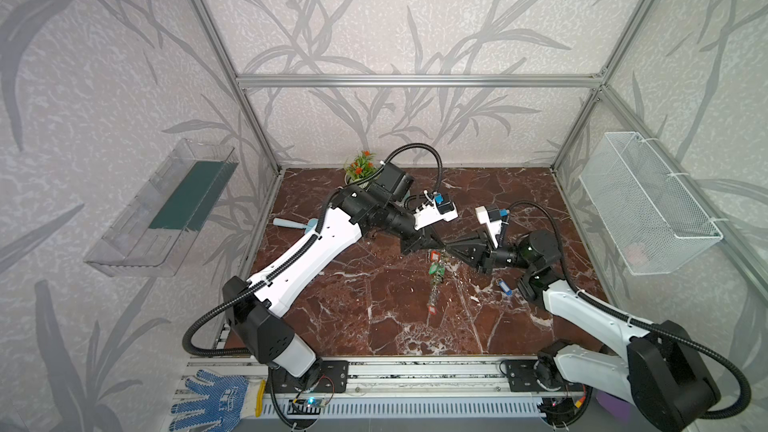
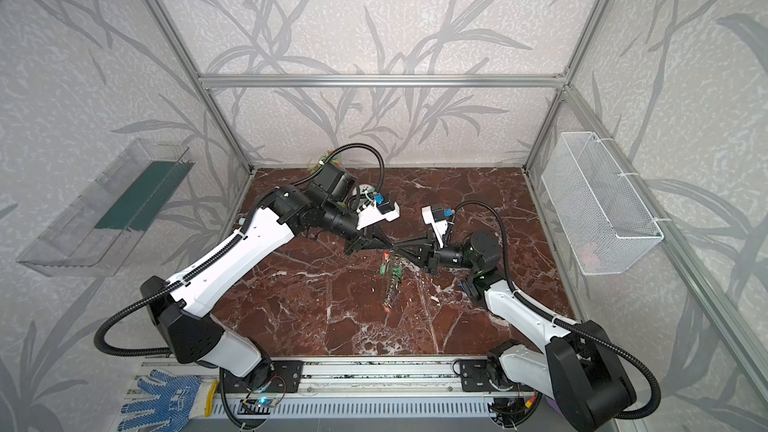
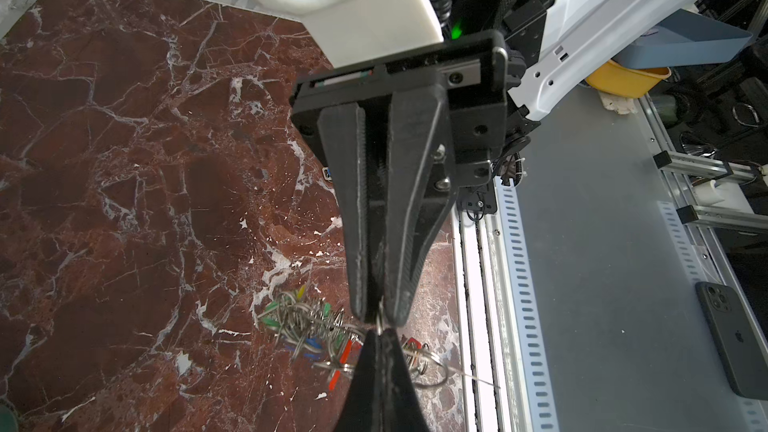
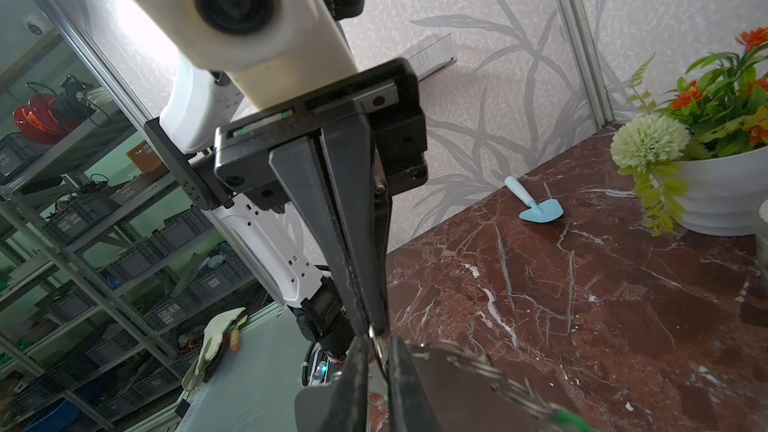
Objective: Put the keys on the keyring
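Left gripper and right gripper meet tip to tip at the centre of both top views. Left is clamped tight, right nearly closed, both pinching one small ring. Keyring runs from there toward lower frame, long axis near vertical. Loose blue key lies on the table lower right of the tips — right arm nearer

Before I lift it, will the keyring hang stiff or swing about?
Likely swings and twists: the keyring seems held only by one small edge ring where the left pincer and right pincer meet. Its key tags dangle loosely, so they will probably tangle. The flat metal looks stiff, not floppy.
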`<control>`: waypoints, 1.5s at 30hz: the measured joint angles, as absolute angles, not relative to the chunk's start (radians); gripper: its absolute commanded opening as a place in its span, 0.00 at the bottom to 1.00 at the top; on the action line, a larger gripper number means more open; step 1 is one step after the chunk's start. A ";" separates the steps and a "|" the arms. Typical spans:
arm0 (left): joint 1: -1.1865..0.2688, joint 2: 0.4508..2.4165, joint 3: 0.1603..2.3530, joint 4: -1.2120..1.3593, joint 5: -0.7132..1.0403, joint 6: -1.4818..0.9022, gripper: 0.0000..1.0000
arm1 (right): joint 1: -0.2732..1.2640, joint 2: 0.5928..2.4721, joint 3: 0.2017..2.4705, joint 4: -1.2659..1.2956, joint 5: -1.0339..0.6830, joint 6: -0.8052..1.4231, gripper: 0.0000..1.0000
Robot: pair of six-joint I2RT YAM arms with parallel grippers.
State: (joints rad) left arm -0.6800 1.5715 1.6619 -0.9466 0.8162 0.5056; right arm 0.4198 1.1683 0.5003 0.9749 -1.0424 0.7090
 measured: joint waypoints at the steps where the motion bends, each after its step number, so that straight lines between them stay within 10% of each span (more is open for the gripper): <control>1: -0.680 1.574 1.666 -0.950 0.816 0.506 0.00 | 0.420 1.168 0.500 0.970 -1.041 0.706 0.12; 27: -0.680 1.600 1.682 -0.962 0.785 0.474 0.00 | 0.429 1.157 0.500 0.897 -1.013 0.653 0.00; 45: -0.577 1.285 1.149 -0.278 0.869 -0.008 0.42 | 0.436 1.141 0.473 0.873 -0.977 0.646 0.00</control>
State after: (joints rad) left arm -0.5770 1.2846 1.1488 -0.2783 0.8692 -0.0078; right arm 0.4358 1.1408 0.4732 0.8726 -0.9768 0.6464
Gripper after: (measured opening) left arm 0.400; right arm 0.050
